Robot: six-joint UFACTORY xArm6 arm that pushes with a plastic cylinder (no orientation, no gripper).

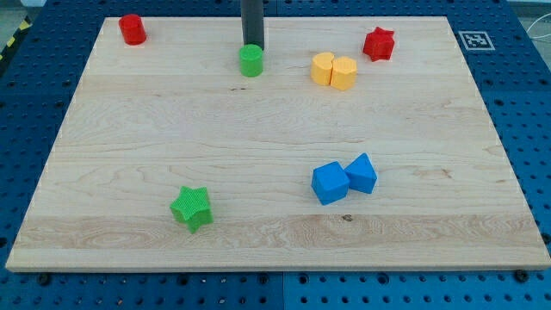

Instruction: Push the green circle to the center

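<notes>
The green circle [250, 61] is a small green cylinder near the view's top, a little left of the middle. My tip [252, 46] is the lower end of the dark rod, which comes down from the view's top edge. It stands right behind the green circle, on its top side, touching it or nearly so.
A red cylinder [132, 29] sits at the top left. Two yellow blocks [334, 71] lie side by side right of the green circle, with a red star [378, 44] beyond them. Two blue blocks [343, 179] lie at the lower right. A green star [191, 207] lies at the lower left. The wooden board [275, 250] ends at blue pegboard.
</notes>
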